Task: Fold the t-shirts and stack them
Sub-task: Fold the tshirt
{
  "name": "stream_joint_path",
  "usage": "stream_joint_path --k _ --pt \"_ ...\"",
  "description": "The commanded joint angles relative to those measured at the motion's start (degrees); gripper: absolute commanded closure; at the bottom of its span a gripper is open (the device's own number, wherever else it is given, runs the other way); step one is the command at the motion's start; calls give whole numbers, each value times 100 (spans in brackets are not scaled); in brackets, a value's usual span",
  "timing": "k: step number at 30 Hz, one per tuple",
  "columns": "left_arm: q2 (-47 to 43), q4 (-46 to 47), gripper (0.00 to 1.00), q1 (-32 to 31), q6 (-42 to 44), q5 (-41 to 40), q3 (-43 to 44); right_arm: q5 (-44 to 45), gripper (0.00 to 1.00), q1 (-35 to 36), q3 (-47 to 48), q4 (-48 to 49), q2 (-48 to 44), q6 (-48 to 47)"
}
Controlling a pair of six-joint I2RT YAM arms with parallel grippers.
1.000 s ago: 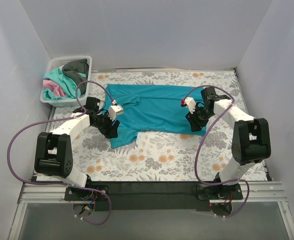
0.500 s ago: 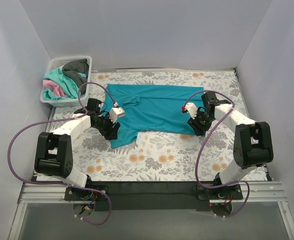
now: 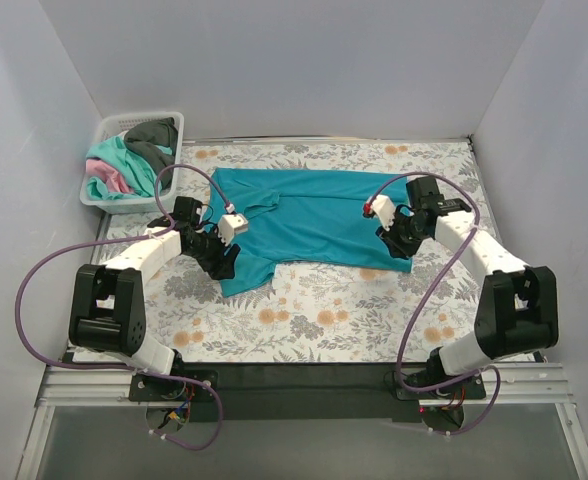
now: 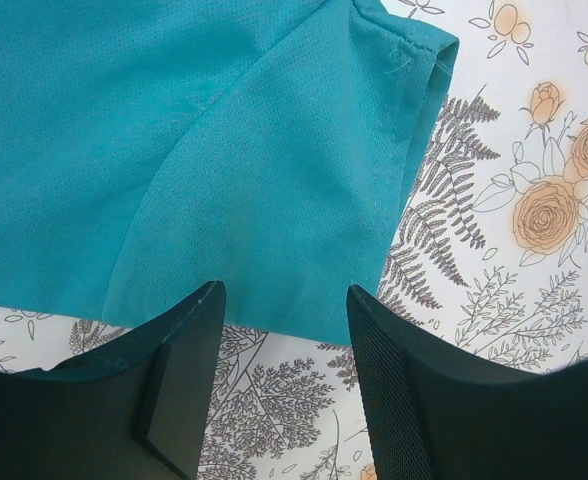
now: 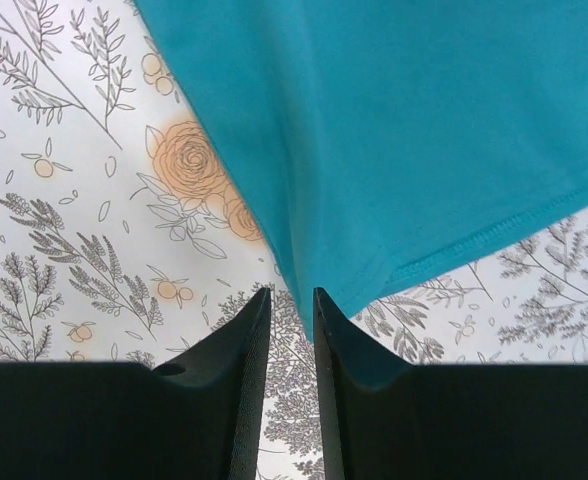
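A teal-blue t-shirt lies spread flat on the floral table cover, its collar to the left. My left gripper is open just above the shirt's near-left sleeve; in the left wrist view the sleeve's edge lies between the spread fingertips of the left gripper. My right gripper is at the shirt's near-right corner. In the right wrist view its jaws stand nearly together, and the shirt's corner runs to a point between the fingertips of the right gripper.
A white basket at the far left corner holds mint-green, pink and dark grey shirts. White walls close in the table on three sides. The floral cover shows bare in front of the teal shirt.
My right arm has swung its elbow outward to the right and the right gripper has risen slightly. The left arm and the shirt have stayed still.
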Motion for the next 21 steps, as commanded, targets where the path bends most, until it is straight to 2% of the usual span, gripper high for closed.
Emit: stream_joint_path --k 1,12,21 --pt "-93 63 51 -23 -90 99 171 -18 75 106 -80 -174 267 -60" --pt "-5 107 50 -23 -64 -15 154 571 66 115 -195 468 1032 -236" --pt "135 221 49 -23 120 -138 22 729 62 106 -617 687 1156 -420"
